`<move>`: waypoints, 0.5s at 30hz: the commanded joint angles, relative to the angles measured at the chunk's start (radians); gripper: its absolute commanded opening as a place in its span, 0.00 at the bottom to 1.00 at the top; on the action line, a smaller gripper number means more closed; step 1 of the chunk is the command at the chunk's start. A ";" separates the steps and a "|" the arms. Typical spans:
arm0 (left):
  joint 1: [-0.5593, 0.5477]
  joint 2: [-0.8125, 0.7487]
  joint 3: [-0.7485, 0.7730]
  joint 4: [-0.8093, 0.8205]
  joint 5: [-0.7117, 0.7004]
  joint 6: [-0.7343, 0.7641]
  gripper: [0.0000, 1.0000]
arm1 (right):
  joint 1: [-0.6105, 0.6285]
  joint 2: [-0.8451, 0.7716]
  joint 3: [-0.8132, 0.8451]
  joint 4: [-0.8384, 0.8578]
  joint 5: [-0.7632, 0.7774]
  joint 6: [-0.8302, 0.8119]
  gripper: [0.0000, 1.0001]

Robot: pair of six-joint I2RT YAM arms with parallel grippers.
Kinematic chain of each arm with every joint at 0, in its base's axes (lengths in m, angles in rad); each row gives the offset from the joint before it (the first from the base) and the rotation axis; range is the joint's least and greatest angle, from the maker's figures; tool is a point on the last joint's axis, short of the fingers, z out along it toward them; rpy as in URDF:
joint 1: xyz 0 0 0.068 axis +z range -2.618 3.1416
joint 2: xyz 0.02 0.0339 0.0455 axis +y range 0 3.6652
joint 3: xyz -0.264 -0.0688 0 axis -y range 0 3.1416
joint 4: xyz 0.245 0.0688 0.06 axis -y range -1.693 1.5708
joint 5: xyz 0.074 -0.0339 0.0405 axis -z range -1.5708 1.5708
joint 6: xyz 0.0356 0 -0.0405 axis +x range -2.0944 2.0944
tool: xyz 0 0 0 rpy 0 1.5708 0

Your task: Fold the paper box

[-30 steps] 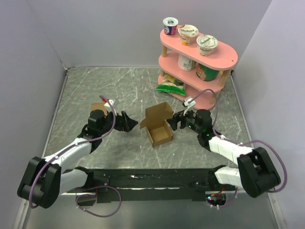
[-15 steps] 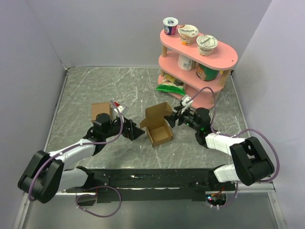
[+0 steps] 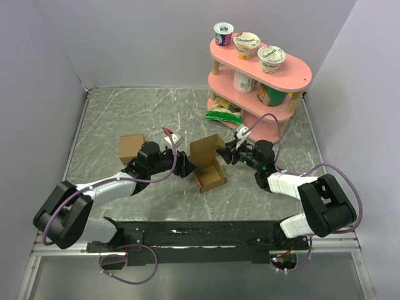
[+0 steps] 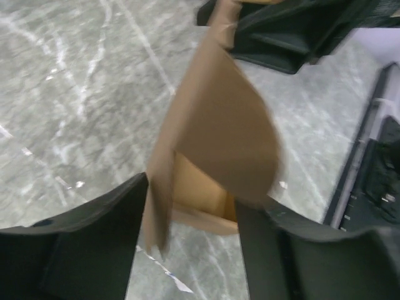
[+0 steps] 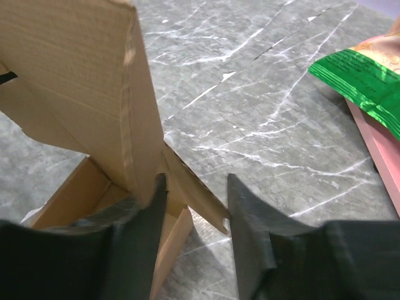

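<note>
The paper box (image 3: 208,165) is an open brown carton in the middle of the table, its lid flap standing up at the back. My left gripper (image 3: 185,167) is at its left side. In the left wrist view the jaws are open (image 4: 190,219) around a rounded flap (image 4: 219,125) and the carton's wall. My right gripper (image 3: 227,154) is at the box's back right corner. In the right wrist view the jaws are open (image 5: 194,212), with a narrow side flap (image 5: 194,187) between them and the lid (image 5: 75,75) rising at the left.
A smaller neat brown cube (image 3: 131,147) sits behind the left arm. A pink three-tier shelf (image 3: 294,78) with yogurt cups stands at the back right, with a green snack bag (image 3: 224,114) at its foot, which also shows in the right wrist view (image 5: 365,69).
The left gripper has closed in on the box. The left arm moved right, uncovering the cube. The right gripper stayed at the lid's corner.
</note>
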 commanded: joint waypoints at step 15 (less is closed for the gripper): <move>-0.102 -0.075 0.004 -0.121 -0.327 -0.041 0.71 | -0.004 -0.040 0.036 -0.026 -0.053 0.025 0.23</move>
